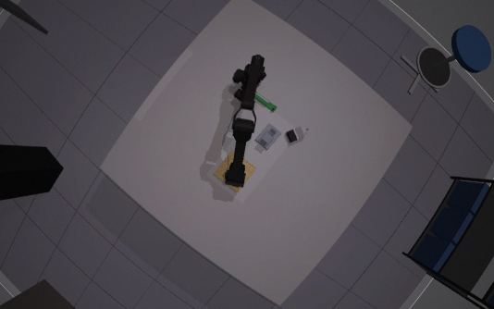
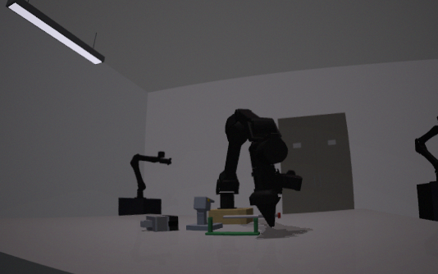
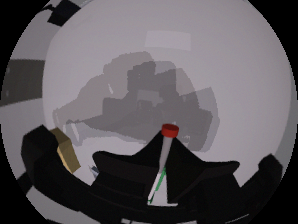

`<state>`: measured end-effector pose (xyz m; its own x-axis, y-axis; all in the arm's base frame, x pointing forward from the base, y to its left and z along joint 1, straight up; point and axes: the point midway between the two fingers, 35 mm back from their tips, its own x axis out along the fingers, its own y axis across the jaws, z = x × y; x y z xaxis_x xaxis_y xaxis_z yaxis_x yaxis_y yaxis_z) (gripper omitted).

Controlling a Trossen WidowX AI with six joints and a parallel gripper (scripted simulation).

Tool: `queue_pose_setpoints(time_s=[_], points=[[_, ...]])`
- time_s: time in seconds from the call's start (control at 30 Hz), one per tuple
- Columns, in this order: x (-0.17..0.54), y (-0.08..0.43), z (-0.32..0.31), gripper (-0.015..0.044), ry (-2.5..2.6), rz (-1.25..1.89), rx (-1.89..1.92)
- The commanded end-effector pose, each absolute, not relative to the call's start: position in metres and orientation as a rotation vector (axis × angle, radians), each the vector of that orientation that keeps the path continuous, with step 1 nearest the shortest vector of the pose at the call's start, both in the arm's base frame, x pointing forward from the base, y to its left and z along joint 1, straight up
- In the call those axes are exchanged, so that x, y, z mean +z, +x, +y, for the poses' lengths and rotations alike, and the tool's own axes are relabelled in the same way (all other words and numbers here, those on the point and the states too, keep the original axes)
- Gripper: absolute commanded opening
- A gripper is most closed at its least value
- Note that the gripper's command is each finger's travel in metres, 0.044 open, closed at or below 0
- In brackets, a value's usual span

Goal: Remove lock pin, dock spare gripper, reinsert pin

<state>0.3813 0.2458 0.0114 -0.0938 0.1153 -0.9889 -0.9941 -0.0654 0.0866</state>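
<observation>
The lock pin, a thin grey rod with a red head (image 2: pixel 279 215) (image 3: pixel 170 130), lies level between my fingertips. My gripper (image 2: pixel 271 221) (image 3: pixel 164 134) is shut on the pin near its head, low over the table. The green rack (image 1: pixel 265 103) (image 2: pixel 232 234) has two upright posts. In the exterior view the shaft crosses the near-gripper post at its top; whether they touch is unclear. The grey mount (image 1: pixel 268 136) (image 2: pixel 202 203) stands on its flat base, with no pin in it. The spare gripper (image 1: pixel 296 134) (image 2: pixel 160 223), grey and black, lies on the table beside the mount.
My arm stands on a wooden base block (image 1: pixel 248 169) (image 2: pixel 238 216). In the top view the arm reaches past the mount's side and covers the rack's end. The grey-white table top (image 1: pixel 296 208) lies under all of them. Other arms stand in the background.
</observation>
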Motion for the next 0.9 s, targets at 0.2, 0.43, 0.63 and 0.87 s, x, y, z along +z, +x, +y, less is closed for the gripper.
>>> queue_pose_setpoints(time_s=[0.2, 0.43, 0.63, 0.87], points=[[0.011, 0.381, 0.246, 0.0053, -1.120, 1.157, 1.374], [0.011, 0.381, 0.246, 0.0200, -1.120, 1.157, 1.374], [0.022, 0.381, 0.246, 0.0200, -1.120, 1.157, 1.374], [0.034, 0.376, 0.243, 0.0200, -1.116, 1.186, 1.385]])
